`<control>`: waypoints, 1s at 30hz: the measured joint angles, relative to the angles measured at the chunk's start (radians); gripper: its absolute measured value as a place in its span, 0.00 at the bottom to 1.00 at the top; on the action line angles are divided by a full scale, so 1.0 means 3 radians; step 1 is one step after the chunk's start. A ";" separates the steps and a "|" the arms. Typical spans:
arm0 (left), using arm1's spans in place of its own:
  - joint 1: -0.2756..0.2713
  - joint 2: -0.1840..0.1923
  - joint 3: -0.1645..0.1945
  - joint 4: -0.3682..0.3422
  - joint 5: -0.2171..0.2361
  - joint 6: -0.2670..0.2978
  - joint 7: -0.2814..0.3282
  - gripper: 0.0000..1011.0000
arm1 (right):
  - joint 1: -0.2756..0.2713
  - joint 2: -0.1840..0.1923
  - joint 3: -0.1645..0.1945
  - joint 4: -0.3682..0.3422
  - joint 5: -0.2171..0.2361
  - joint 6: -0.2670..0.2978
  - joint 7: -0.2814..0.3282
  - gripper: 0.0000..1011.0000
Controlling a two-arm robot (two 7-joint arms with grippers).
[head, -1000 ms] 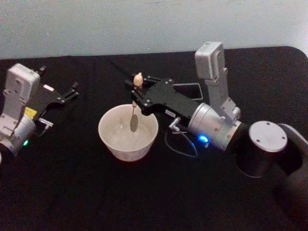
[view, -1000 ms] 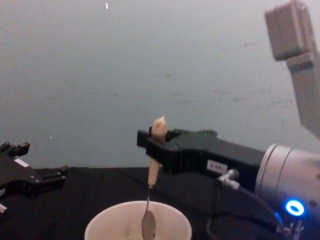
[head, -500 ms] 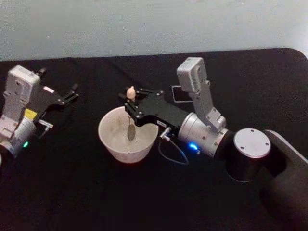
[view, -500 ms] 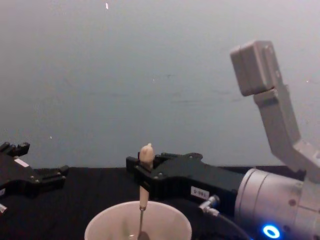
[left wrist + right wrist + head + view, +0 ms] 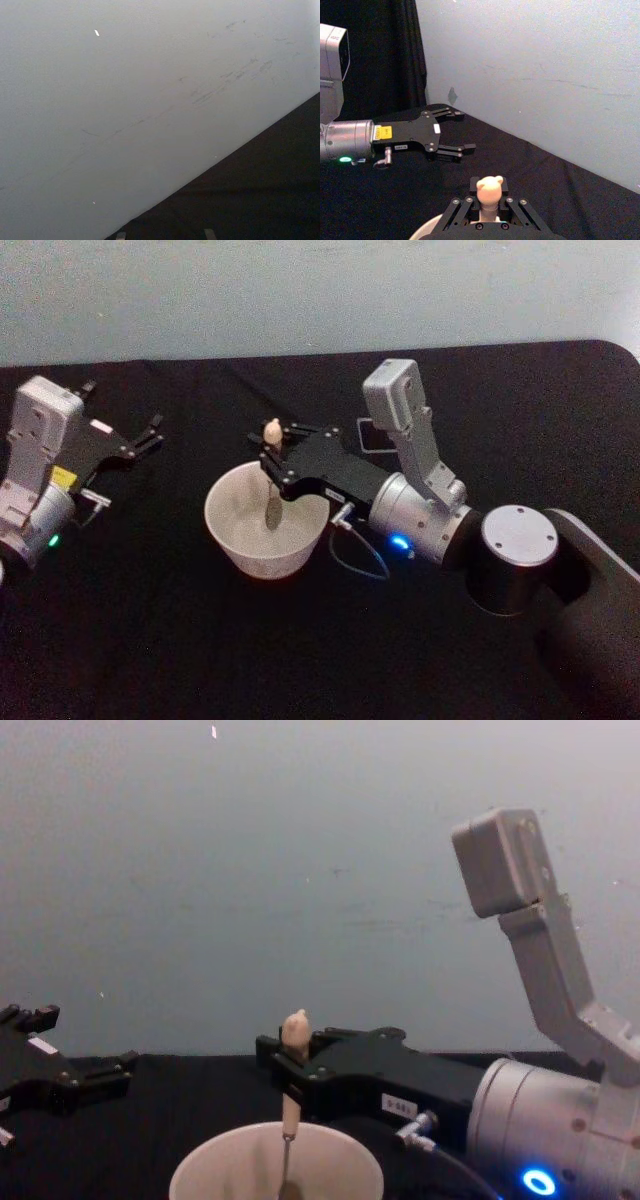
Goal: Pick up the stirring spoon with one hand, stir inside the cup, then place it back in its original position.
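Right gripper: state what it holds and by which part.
The right gripper holds the stirring spoon by its pale handle, just below the knob.

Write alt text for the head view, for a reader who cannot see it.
The right pincer, shut on the stirring spoon, holds it upright with its bowl down inside the cream cup on a black table. The left pincer is open at the far left, away from both.

Right gripper (image 5: 273,458): sits farther toward 8 o'clock in the head view than a second ago, and lower, over the cup's (image 5: 232,532) 12 o'clock rim.
Stirring spoon (image 5: 271,505): hangs deeper than before (from the chest, its bowl now lies below the rim).
Holder (image 5: 371,437): more covered by the right wrist camera.
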 joint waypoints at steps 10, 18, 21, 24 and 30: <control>0.0000 0.0000 0.0000 0.0000 0.0000 0.0000 0.0000 0.99 | -0.0072 0.0065 0.0070 -0.0126 0.0013 0.0035 0.0016 0.19; 0.0000 0.0000 0.0000 0.0000 0.0000 0.0000 0.0000 0.99 | -0.0174 0.0173 0.0118 -0.0298 0.0087 0.0064 0.0068 0.19; 0.0000 0.0000 0.0000 0.0000 0.0000 0.0000 0.0000 0.99 | -0.0212 0.0219 0.0120 -0.0351 0.0100 0.0069 0.0086 0.19; 0.0000 0.0000 0.0000 0.0000 0.0000 0.0000 0.0000 0.99 | -0.0241 0.0253 0.0120 -0.0392 0.0111 0.0075 0.0102 0.19; 0.0000 0.0000 0.0000 0.0000 0.0000 0.0000 0.0000 0.99 | -0.0308 0.0315 0.0107 -0.0499 0.0145 0.0091 0.0134 0.19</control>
